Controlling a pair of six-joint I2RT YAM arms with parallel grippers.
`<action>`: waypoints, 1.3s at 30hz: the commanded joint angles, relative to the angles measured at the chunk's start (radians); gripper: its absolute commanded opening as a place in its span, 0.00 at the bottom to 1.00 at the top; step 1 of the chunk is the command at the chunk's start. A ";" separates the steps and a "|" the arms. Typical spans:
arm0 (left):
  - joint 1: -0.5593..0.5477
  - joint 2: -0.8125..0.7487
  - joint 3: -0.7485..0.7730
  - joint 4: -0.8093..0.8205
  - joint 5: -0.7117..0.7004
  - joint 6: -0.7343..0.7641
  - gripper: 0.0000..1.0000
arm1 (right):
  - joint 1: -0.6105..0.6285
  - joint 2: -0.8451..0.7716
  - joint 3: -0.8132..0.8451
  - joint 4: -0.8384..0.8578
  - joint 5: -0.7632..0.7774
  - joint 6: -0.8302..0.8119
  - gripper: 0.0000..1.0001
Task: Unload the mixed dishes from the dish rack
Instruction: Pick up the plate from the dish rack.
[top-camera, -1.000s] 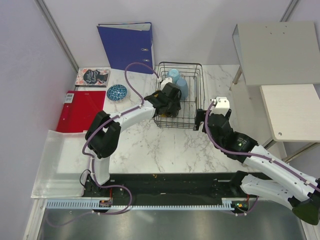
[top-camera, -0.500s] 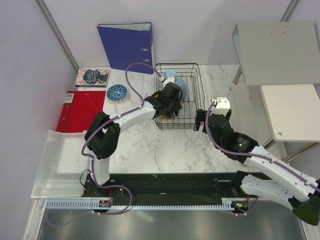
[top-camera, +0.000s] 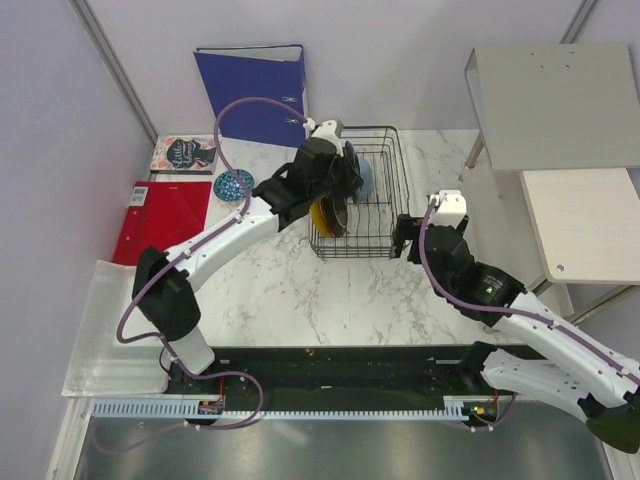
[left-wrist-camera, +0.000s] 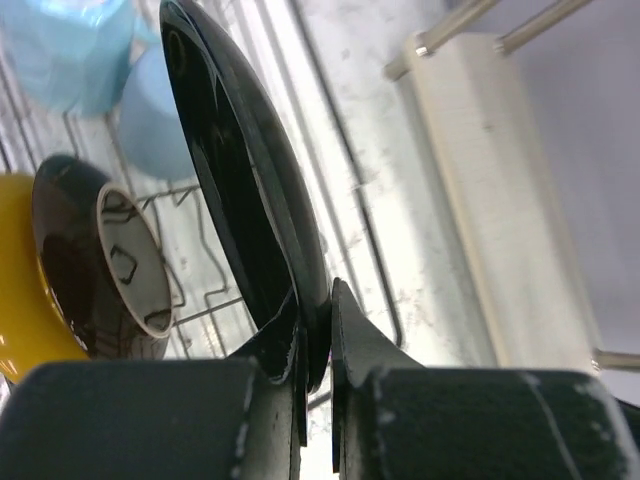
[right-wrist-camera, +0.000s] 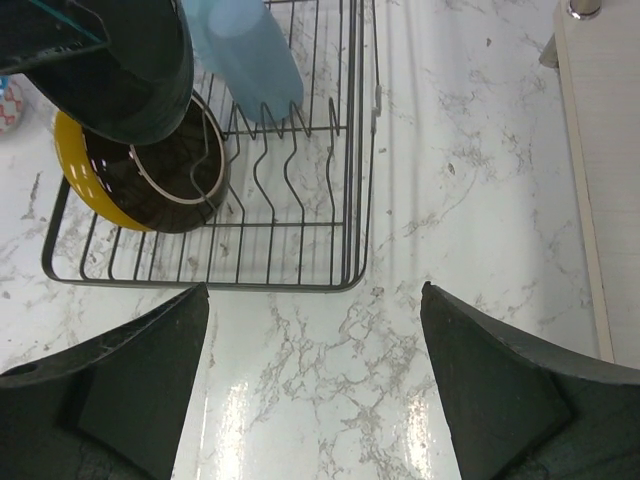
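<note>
While our left end effector (left-wrist-camera: 318, 345) clamped the plate (left-wrist-camera: 240, 170) by its rim, on edge above the rack (right-wrist-camera: 200, 284), we judged a straight lift best, clear of the yellow plate (right-wrist-camera: 90, 195) below. Our left wrist view showed that pinch; the top and right wrist views showed the bowl (top-camera: 233, 184) on the counter (top-camera: 300, 290); our right end effector (right-wrist-camera: 315, 295) hung open.

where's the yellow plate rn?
Top view: the yellow plate stands on edge at the left end of the rack, right by the dark plate pinched in the left claw.
</note>
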 joint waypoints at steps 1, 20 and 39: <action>0.004 -0.125 0.086 -0.005 0.179 0.171 0.02 | 0.002 -0.027 0.087 -0.029 -0.002 -0.009 0.94; -0.460 -0.692 -0.539 -0.165 -0.695 1.122 0.02 | -0.005 0.268 0.570 -0.327 -0.186 0.042 0.92; -0.853 -0.609 -1.074 1.163 -0.962 2.129 0.02 | -0.015 0.278 0.429 -0.230 -0.677 0.091 0.88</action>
